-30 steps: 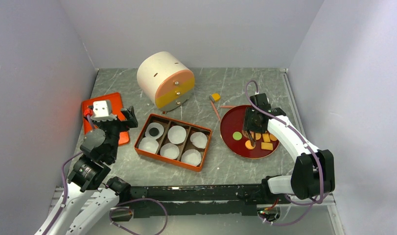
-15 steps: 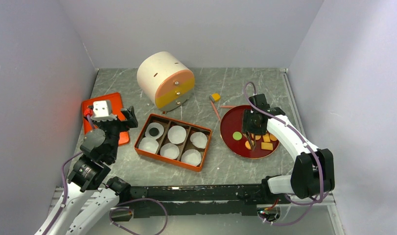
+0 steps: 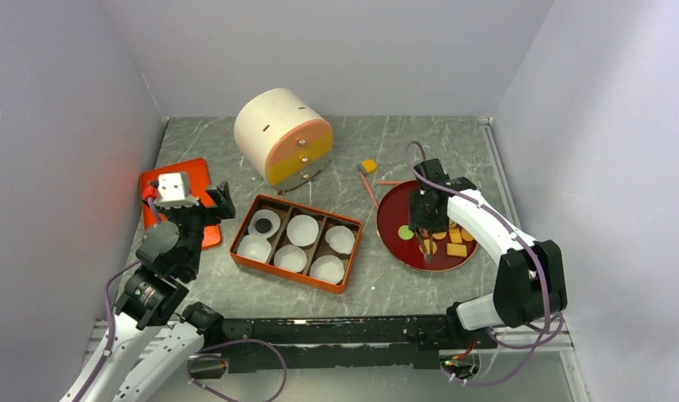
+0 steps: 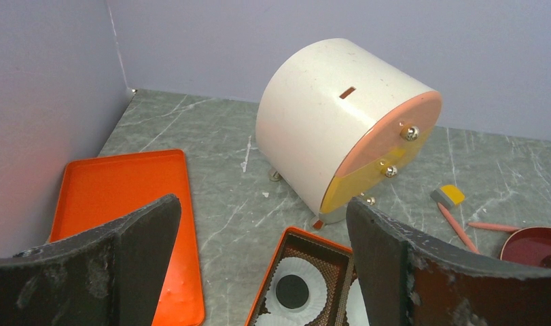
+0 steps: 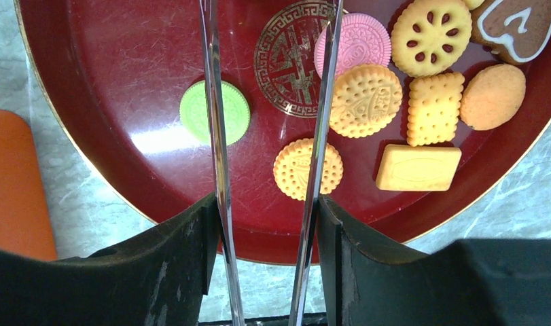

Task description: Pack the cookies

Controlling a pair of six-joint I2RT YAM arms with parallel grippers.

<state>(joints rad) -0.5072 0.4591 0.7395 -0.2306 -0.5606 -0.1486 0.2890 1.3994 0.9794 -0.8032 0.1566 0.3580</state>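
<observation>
- Nearest me on the tabletop [image 3: 378,289] sits the orange box [image 3: 285,270], lined with six white paper cups [image 3: 302,229]. One black cookie [image 3: 262,224] lies in the far-left cup.
- Right of the box is the red plate [image 5: 123,54], which carries the other cookies [image 5: 367,100]. The green cookie [image 5: 198,112] lies alone toward the plate's left. The pink, orange-yellow and brown ones bunch together on its right side, several touching.
- The right pincer [image 5: 265,204] hangs over the plate's near rim, pinching a pair of tweezers [image 5: 216,136], with one finger pressed on each arm.
- The tweezer blades stand apart over bare plate. The green cookie is at the left blade, and a round orange cookie [image 5: 296,170] lies under the right one.
- The blade tips run off the top of the wrist view and look tiny from above, so I cannot tell whether they touch the plate.
- On the left, the left pincer [image 4: 262,207] is spread wide and grips nothing. It hovers beside the flat orange lid [image 4: 123,197], just left of the box.
- Beyond the plate lie a small yellow piece [image 3: 368,166] and a thin pink stick [image 3: 369,191].
- Farthest back stands a white drum-shaped chest [image 3: 269,126] with pink and yellow drawer fronts and metal knobs.
</observation>
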